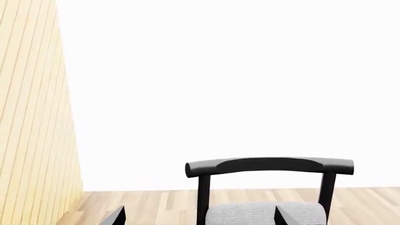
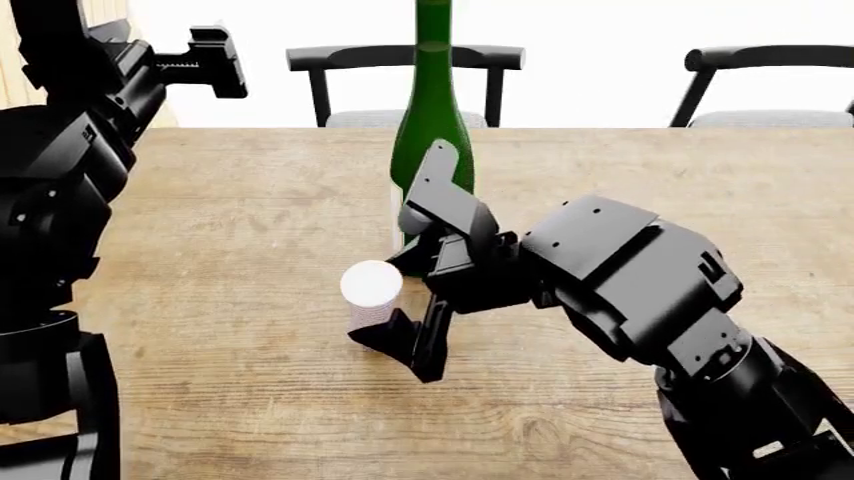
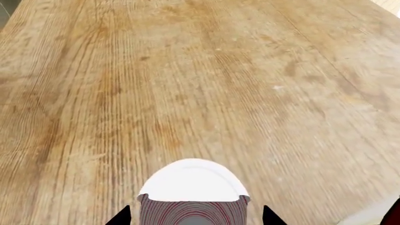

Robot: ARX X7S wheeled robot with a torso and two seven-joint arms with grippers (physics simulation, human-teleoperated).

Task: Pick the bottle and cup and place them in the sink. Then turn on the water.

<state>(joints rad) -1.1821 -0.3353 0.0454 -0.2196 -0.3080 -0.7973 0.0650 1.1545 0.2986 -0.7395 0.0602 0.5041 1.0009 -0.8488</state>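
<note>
While our right gripper [image 2: 400,335] straddles the cup [image 2: 370,293] on the table [image 2: 240,300], fingers spread either side, we should close gently to avoid crushing it. We must also keep clear of the bottle [image 2: 430,120] just behind.

Cup [image 2: 371,292] on table [image 2: 240,250], bottle [image 2: 430,130] just behind, perhaps touching.

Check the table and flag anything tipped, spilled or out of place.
Nothing stands out. The bottle and the cup both stand upright on the wooden table, with no spill visible. The right gripper sits around the cup.
</note>
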